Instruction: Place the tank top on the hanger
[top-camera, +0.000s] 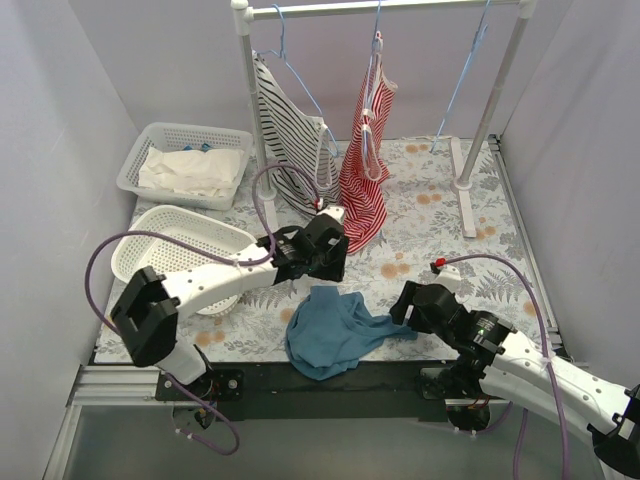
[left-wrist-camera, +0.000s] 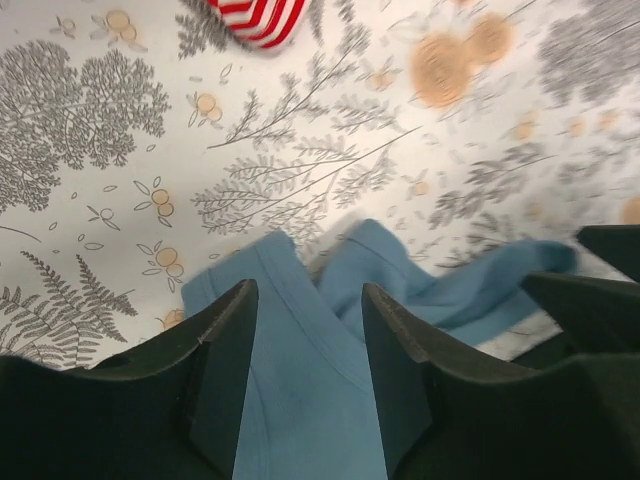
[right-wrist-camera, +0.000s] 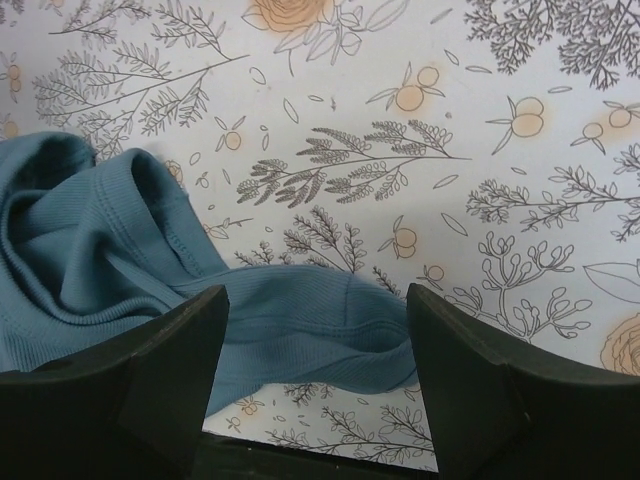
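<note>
Tank top (top-camera: 335, 335): teal-blue, crumpled in a heap on the floral worktop (top-camera: 440, 220) near its front edge, between the two arms, with one strap stretched out toward the right arm
Hanger (top-camera: 461, 92): light-blue wire, bare, hooked on the rail (top-camera: 390, 8) at its right end, well apart from the tank top
Left pincer (top-camera: 325, 275): pointed down over the far edge of the tank top; in the left wrist view (left-wrist-camera: 307, 295) its jaws stand apart with blue fabric (left-wrist-camera: 300, 400) seen between them, nothing gripped
Right pincer (top-camera: 400, 310): at the tank top's right side; in the right wrist view (right-wrist-camera: 317, 295) it gapes wide over the stretched strap (right-wrist-camera: 300, 330), and contact cannot be told
Other tops: black-and-white striped top (top-camera: 290, 130) and red-and-white striped top (top-camera: 368, 170) hang from the rail
Baskets: far basket (top-camera: 180, 130) holds white cloth (top-camera: 190, 170); near basket (top-camera: 160, 210) sits beside the left arm
</note>
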